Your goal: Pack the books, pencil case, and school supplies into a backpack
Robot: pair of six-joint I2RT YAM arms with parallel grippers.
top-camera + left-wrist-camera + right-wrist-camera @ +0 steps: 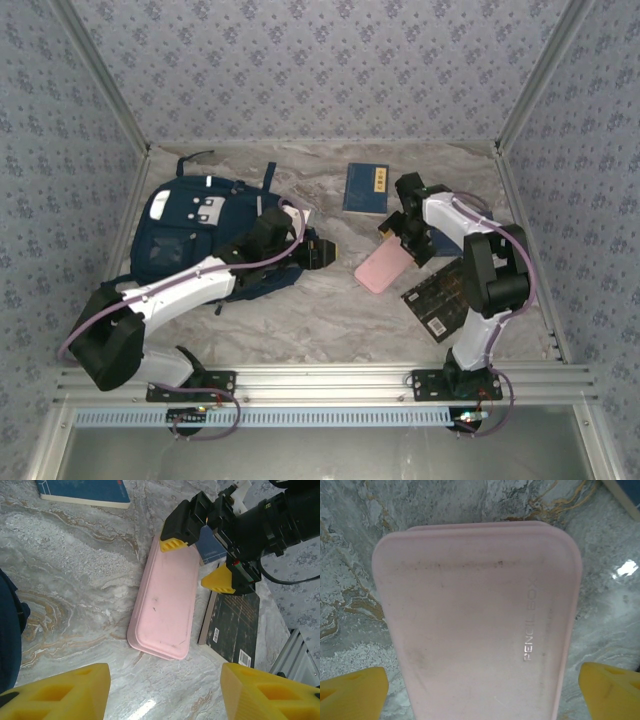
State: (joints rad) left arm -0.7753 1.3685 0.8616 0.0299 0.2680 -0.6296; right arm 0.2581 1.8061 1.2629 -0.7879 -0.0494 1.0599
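**A:** Where is the pencil case [162, 607] lying?

**B:** It is lying flat on the marbled table [75, 580], lettered lid facing up. It is well apart from the backpack [200, 230], and one long edge is running just beside the black book [232, 625]. A navy book [366, 187] is sitting further back.

**A:** What are the hands doing?

**B:** The right gripper [480, 692] is hanging over one short end of the case with its jaws spread wide. One yellow finger is standing on each side of the case's width, neither is touching it, and the gripper is grasping nothing. The left gripper [162, 700] is hovering off to the side, by the backpack, fingers parted and empty.

**A:** How is the case going to handle?

**B:** I am judging it to be a rigid, smooth plastic box, light, with rounded corners. It is looking slippery, so a pinch across the width seems safest, on the straight long sides rather than the curved corners. Gripped this near one end, it may be tipping as it lifts, and a hold nearer the middle would be balancing it better.
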